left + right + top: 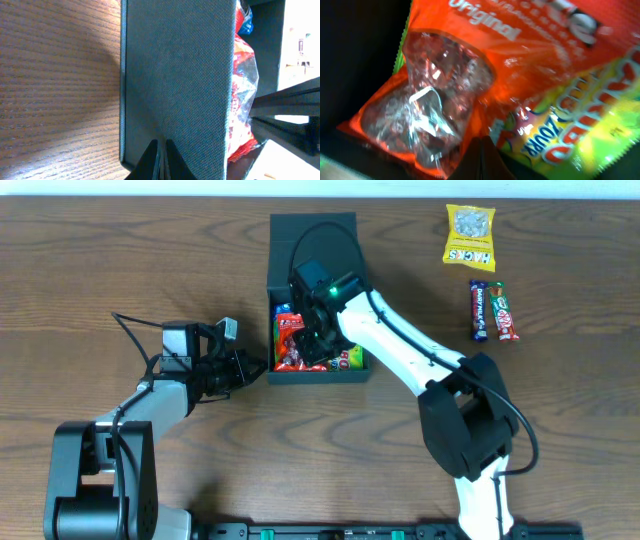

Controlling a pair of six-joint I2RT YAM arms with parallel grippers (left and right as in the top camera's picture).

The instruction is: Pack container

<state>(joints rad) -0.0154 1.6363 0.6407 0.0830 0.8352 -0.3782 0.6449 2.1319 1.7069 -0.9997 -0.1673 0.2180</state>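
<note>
Left gripper (161, 150): fingers pressed together with nothing between them, tips at the outer left wall of the container (320, 375). Right gripper (487, 152) also looks closed, with no hold I can make out. It sits down inside the container over an orange-red packet (445, 100) and a yellow-green packet (580, 145). Container sits mid-surface (100, 260), lid flap (312, 225) open on the far side. Farther right lie two snack bars (480, 308), then a yellow packet (470, 235).
</note>
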